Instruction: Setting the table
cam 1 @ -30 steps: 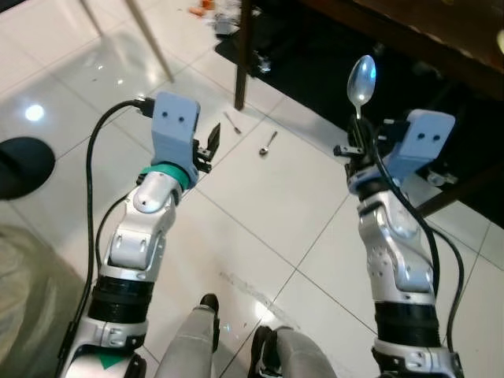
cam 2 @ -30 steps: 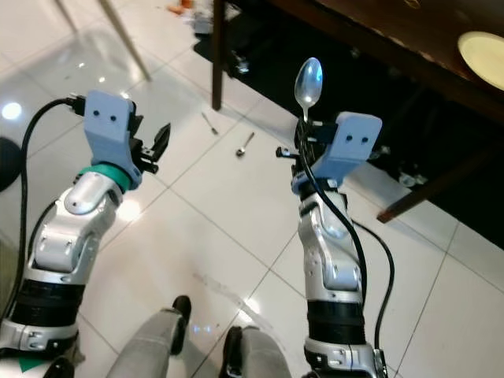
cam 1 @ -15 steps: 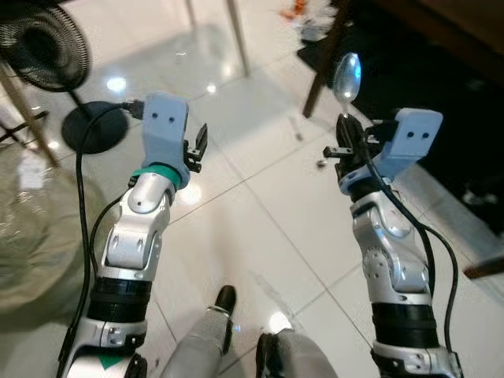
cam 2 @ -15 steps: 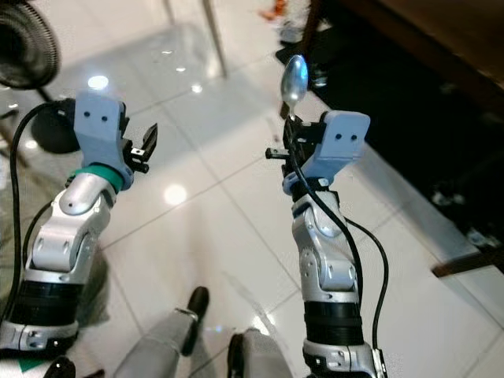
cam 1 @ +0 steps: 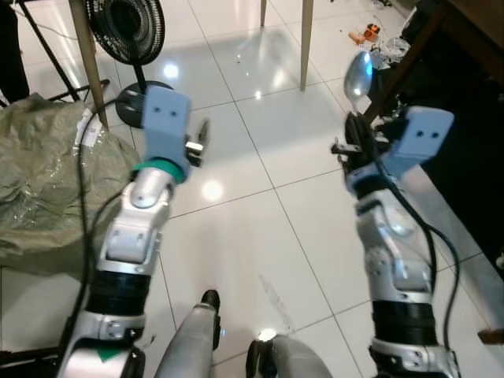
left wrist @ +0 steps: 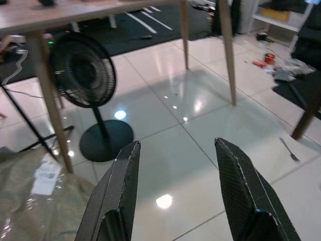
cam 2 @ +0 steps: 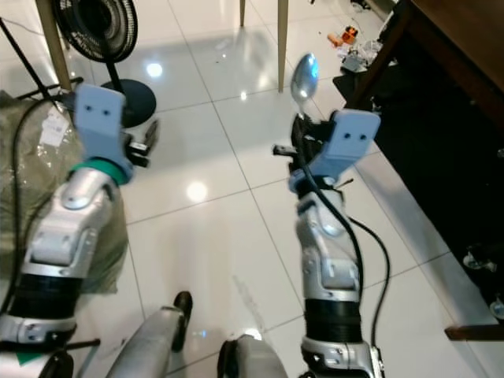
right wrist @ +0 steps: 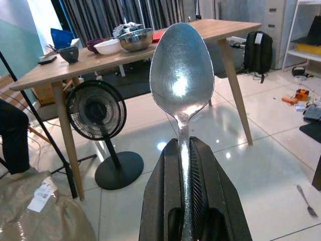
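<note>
The two black fingers of the right gripper are pressed together on the handle of a silver spoon, and the spoon stands upright with its bowl above the fingertips. In the head views the same spoon rises from the raised right arm, over the white tiled floor. The left gripper is lifted too, and its fingers are spread apart with nothing between them. Behind the spoon there is a light wooden counter on slim legs, and on it stand a metal bowl, a white bowl and a dark cup. A black standing fan is on the floor just beside one leg of this counter, and it shows also in front of the left fingers. A crumpled greenish bag with a white label lies on the floor on the robot's left side, near the fan's round base. A fork lies flat on the tiles, well apart from the fan. A dark wooden table stands on the robot's right, with some small orange and white things on the floor near its leg; I cannot tell what they are.
</note>
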Controlling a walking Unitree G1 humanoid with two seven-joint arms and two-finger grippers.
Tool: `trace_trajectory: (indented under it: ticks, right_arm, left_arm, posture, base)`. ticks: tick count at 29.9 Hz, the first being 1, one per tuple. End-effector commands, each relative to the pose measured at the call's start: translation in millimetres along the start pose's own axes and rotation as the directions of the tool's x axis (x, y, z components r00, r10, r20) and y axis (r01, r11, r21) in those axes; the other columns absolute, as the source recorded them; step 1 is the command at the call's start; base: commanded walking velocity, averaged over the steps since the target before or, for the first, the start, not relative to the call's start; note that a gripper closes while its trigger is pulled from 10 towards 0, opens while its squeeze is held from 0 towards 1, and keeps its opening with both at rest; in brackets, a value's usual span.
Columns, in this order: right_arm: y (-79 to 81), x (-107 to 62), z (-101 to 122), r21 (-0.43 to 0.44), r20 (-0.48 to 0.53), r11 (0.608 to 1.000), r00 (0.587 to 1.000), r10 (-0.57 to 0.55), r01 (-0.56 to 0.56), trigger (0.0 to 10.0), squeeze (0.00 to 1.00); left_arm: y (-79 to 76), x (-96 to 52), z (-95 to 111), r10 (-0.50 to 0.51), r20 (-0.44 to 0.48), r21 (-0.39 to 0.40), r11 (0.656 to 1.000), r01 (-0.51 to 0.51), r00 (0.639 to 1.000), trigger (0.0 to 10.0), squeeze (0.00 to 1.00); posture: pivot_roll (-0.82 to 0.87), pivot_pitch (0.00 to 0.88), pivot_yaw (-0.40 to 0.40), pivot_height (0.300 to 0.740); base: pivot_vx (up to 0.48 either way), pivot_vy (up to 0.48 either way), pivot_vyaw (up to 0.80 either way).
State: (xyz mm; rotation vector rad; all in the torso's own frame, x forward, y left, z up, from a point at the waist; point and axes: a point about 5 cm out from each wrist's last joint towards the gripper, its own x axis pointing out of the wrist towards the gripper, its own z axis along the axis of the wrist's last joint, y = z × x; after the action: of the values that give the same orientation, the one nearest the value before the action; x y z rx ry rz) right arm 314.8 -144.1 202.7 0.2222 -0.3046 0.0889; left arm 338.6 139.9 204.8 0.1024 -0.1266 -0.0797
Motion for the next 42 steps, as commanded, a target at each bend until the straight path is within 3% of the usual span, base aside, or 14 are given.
trace_trajectory:
  ticks: [1,42]
  right_arm:
    - [-6.9,-1.7,1.7,-0.001,0.014,0.999,0.999,-0.037,0.037,10.0,0.0]
    - [-7.2,-1.1,1.4,-0.014,0.014,0.999,0.999,-0.038,0.038,10.0,0.0]
  left_arm:
    - [-3.1,1.1,-3.6,0.001,-0.012,-0.001,1.0,-0.001,1.0,10.0,0.0]
    - [-3.6,3.5,-1.8,0.018,0.005,0.019,1.0,-0.018,1.0,10.0,0.0]
  posture:
    - [0.19,0.142,0.002,0.74]
    - [0.19,0.148,0.002,0.74]
  base:
    - [0.465,0.0,0.0]
    - [0.468,0.0,0.0]
